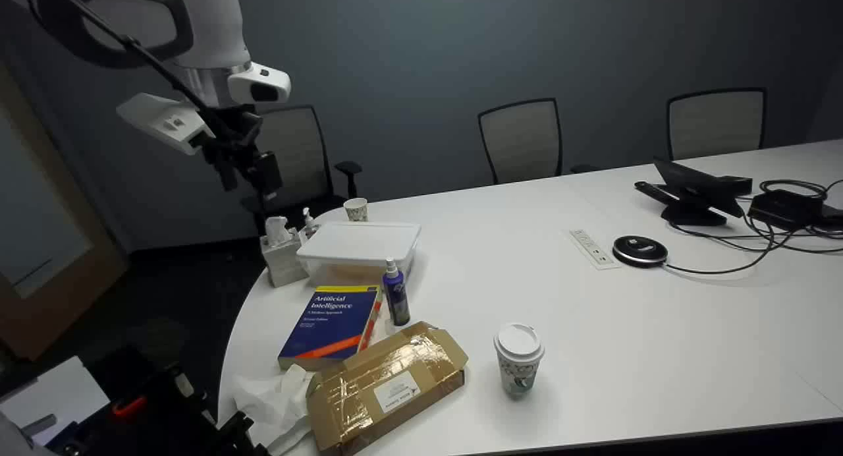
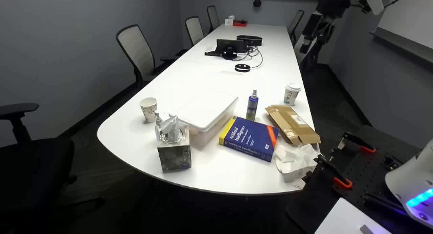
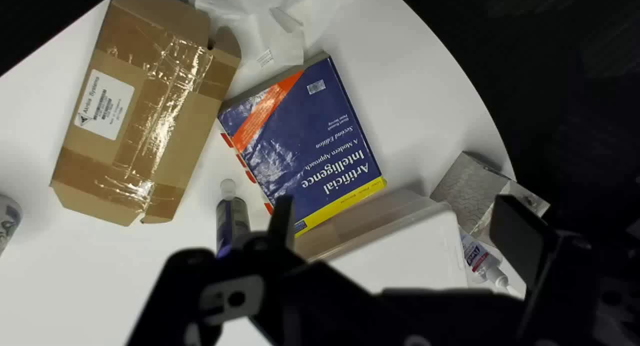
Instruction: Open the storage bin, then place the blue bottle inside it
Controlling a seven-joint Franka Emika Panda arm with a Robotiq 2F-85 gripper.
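"What's closest on your side?"

"My gripper (image 3: 400, 221), black and out of focus. Its 2 fingers (image 3: 516, 238) stand wide apart. The arm (image 1: 214, 28) above is cut off at the top in both exterior views."

"And the table (image 1: 474, 265)?"

"By the rounded edge stands the tissue box (image 2: 174, 156), patterned card; it hides part of a clear pump bottle (image 3: 481, 263) in both exterior views. Near the same edge lies crumpled white wrapping (image 2: 297, 156). Paper or thin plastic, I can't tell. Next in, I have a thick, glossy blue book (image 2: 252, 137) and, toward the long edge, a creased, taped cardboard box (image 1: 388, 387). Then the storage bin (image 1: 342, 273): low, rectangular, translucent plastic, flat white lid (image 2: 204, 109) on it. Something brownish shows at its wall; I can't make it out."

"What's beside it?"

"The blue bottle (image 1: 396, 298), upright near the bin's corner, slim, with a white spray top. In the wrist view my gripper covers 1 end of it."

"Farther off?"

"A lidded paper cup (image 1: 519, 360) by that long edge, cut off in the wrist view. Beyond, a round black speaker (image 1: 640, 252), then a black screen (image 1: 698, 189) on a stand. Something red (image 2: 240, 23) near the far edge is too small to read."
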